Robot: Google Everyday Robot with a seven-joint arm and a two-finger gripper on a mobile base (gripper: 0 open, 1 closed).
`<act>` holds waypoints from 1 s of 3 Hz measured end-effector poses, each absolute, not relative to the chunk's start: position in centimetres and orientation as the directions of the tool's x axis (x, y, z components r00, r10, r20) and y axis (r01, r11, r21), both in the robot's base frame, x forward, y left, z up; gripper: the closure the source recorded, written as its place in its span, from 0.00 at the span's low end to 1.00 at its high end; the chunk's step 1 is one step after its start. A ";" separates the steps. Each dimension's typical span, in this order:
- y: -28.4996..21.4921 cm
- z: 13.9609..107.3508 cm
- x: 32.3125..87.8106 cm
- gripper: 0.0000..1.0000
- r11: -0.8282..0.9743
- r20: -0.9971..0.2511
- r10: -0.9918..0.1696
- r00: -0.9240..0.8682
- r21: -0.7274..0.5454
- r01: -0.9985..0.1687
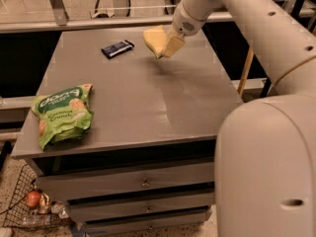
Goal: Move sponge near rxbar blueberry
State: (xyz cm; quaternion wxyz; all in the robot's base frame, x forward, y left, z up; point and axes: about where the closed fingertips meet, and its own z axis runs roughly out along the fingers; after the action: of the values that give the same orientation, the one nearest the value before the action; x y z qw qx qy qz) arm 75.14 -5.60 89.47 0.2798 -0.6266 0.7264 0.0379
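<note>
The pale yellow sponge (154, 38) is held in the air above the far part of the grey table (138, 98). My gripper (168, 44) is shut on the sponge, with one cream finger (174, 45) lying across its right side. The rxbar blueberry (117, 48), a flat dark navy bar, lies on the table at the far left. The sponge hangs a short way to the right of the bar and does not touch it.
A green chip bag (61, 113) lies at the table's front left corner. The robot's white arm and body (266, 147) fill the right side. Drawers sit under the tabletop, and a wire basket (24, 206) with an orange fruit stands on the floor at lower left.
</note>
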 end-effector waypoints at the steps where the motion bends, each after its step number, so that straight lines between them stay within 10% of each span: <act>1: -2.9 89.7 78.7 1.00 0.214 -0.470 -0.882 -0.037 -0.331 -0.919; 3: 2.4 87.2 82.1 1.00 0.205 -0.488 -0.873 -0.027 -0.316 -0.926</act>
State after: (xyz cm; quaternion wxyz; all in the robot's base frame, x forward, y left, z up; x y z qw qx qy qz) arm 82.07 2.43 87.17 0.3018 -0.6288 0.7153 0.0447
